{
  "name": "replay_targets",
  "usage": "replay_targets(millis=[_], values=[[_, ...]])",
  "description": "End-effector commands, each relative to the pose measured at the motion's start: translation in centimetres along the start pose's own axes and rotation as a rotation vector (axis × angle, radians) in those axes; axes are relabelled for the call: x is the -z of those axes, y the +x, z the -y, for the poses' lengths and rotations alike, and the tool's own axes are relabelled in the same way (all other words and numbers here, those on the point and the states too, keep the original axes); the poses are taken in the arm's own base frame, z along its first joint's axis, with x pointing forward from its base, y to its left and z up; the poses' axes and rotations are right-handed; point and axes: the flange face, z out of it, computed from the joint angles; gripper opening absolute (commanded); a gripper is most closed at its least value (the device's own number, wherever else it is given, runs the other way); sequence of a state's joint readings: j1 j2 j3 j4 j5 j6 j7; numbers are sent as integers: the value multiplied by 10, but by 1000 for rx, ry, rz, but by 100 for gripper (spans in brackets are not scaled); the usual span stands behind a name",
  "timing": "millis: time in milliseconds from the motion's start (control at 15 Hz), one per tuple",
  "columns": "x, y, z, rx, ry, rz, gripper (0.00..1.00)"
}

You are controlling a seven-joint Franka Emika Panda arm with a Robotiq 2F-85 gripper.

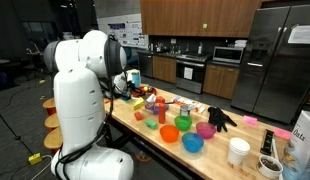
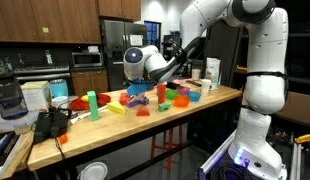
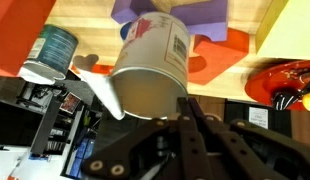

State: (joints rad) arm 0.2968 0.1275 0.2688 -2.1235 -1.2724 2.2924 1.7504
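One arm: white Franka arm (image 2: 250,60), bent low over one end of a crowded wooden top in both exterior views
Surface: long wooden surface (image 2: 135,122) in a kitchen-like room, strewn with bright toys and containers
End effector: end effector (image 3: 180,125) closed around a white cup, dark fingers (image 3: 200,135) coming in from the bottom of the wrist view; in an exterior view it hangs just above the toys (image 2: 153,72)
White cup: white cup (image 3: 150,60) with a printed label and barcode, gripped at its wider end and tilted, lifted clear of the surface with the blocks below it
Purple block: purple block (image 3: 170,12) directly beyond the cup in the wrist view, partly hidden by it
Orange block: orange block (image 3: 220,50) touching the purple one, just beside the cup's far end
Teal can: teal can (image 3: 50,50) standing upright near the cup, apart from it
Red object: glossy red object (image 3: 285,80) at the frame's edge, too cropped to name
Black glove: black glove (image 1: 221,118) well apart from the end effector, near the bowls
Bowls: orange bowl (image 1: 170,133), blue bowl (image 1: 192,144) and pink bowl (image 1: 205,129) clustered mid-surface
Green block: upright green block (image 2: 92,99) on the far side of the end effector from the glove
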Motion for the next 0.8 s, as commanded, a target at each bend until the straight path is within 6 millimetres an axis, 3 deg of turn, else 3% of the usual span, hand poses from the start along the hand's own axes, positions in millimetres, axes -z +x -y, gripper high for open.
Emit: replay_targets(millis=[0,533,600,733], values=[[4,2,-6,-19,-4,58,1],[7,-1,-5,-93,-49,252,1],[7,-1,-6,-98,-54,263,28],[8,-2,-6,-108,-69,283,32]])
